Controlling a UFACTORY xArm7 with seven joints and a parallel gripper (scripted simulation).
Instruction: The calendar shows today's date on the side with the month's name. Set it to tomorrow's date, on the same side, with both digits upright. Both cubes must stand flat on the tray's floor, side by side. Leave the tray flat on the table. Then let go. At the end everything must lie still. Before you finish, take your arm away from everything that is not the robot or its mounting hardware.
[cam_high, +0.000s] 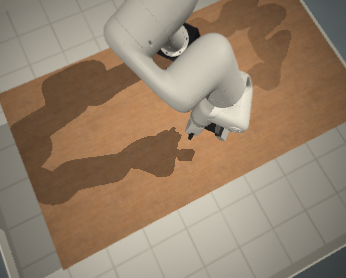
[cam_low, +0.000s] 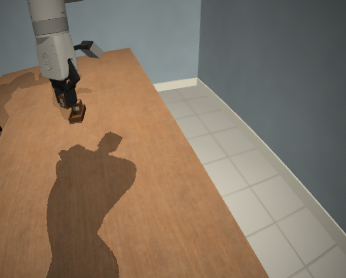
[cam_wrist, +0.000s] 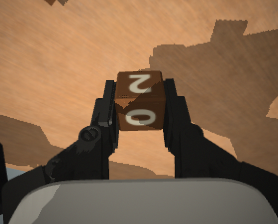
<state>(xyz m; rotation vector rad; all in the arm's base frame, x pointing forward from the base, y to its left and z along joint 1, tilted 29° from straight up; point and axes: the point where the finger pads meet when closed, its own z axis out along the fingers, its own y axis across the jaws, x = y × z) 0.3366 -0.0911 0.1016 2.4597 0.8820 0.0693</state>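
Wood-grain worktop (cam_high: 115, 200) (cam_low: 165, 215) (cam_wrist: 60, 55) spans the exterior view, arm shadow (cam_low: 85, 200) cast across its near part. Beyond that, at left, brown tray (cam_low: 76, 118) is seated on the worktop, one cube (cam_low: 77, 107) carried in it; digit too small to read. Just past it, second cube (cam_low: 62, 99) (cam_wrist: 140, 100) is gripped between the fingers of the hand (cam_high: 190, 135) (cam_low: 65, 101) (cam_wrist: 140, 94), "2" and "0" shown on adjacent faces. Blue-grey wall (cam_low: 150, 40) behind.
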